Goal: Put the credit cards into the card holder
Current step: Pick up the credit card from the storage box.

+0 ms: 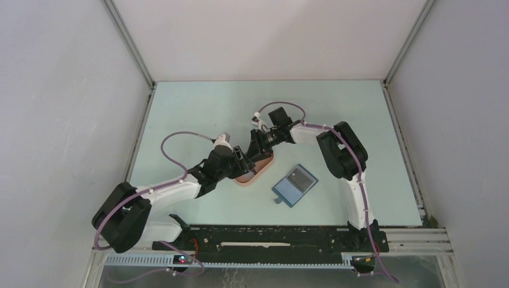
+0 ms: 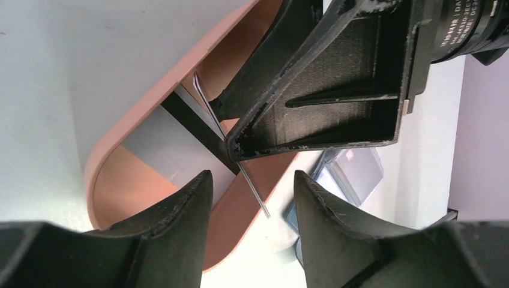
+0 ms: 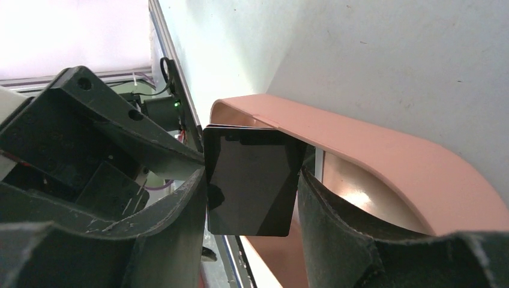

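Bright diffuse light, glossy black card (image 3: pixel 249 180)

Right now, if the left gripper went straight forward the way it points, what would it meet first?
Probably the thin black rectangular card, seen edge-on: its near corner sits ahead, between the open fingers of the left gripper. The right gripper seems to hold it above the pink oval tray. Depth is unclear.

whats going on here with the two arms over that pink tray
The right gripper holds a glossy black rectangular card by its edges over the pink oval tray. The left gripper, jaws open, straddles one end of the card without clamping it. The blue folding wallet lies open on the table beside the tray.
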You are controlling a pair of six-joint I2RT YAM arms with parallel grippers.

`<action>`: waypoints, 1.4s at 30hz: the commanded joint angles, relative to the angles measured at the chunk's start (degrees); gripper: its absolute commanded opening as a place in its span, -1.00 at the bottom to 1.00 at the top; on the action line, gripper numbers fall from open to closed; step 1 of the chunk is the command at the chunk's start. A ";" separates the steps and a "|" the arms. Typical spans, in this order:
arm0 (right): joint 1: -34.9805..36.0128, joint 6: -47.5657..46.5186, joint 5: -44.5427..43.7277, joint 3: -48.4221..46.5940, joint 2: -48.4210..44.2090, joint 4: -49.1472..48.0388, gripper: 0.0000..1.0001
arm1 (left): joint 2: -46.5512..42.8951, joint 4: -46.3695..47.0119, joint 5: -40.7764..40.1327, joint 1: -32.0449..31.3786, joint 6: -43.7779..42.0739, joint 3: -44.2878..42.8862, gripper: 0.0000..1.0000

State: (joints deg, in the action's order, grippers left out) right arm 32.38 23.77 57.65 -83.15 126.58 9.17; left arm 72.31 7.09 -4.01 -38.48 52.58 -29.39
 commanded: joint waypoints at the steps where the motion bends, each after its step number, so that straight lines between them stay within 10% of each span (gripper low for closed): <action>1: -0.25 1.69 1.76 -0.30 1.02 -1.09 -0.20 | 1.61 6.25 1.48 0.75 1.58 2.51 0.10; 10: -0.37 1.03 1.39 -0.51 1.01 -0.46 -0.18 | 5.75 8.43 1.35 1.17 1.65 2.17 -0.20; 17: -0.39 -1.43 1.16 -1.12 -0.04 1.40 -0.07 | 6.22 7.04 0.69 1.39 0.75 2.48 -0.99; 25: -0.56 -11.43 -1.26 -2.92 -6.01 7.54 0.30 | 2.62 7.44 -1.58 1.97 -3.71 5.30 -1.00; 42: -2.12 -43.95 -15.29 3.24 -38.72 14.29 0.45 | -19.11 22.49 6.48 2.26 -27.52 14.38 -1.00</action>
State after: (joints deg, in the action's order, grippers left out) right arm 30.81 -10.98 48.64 -83.59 99.33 26.85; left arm 59.18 21.58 -1.83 -36.60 34.76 -18.72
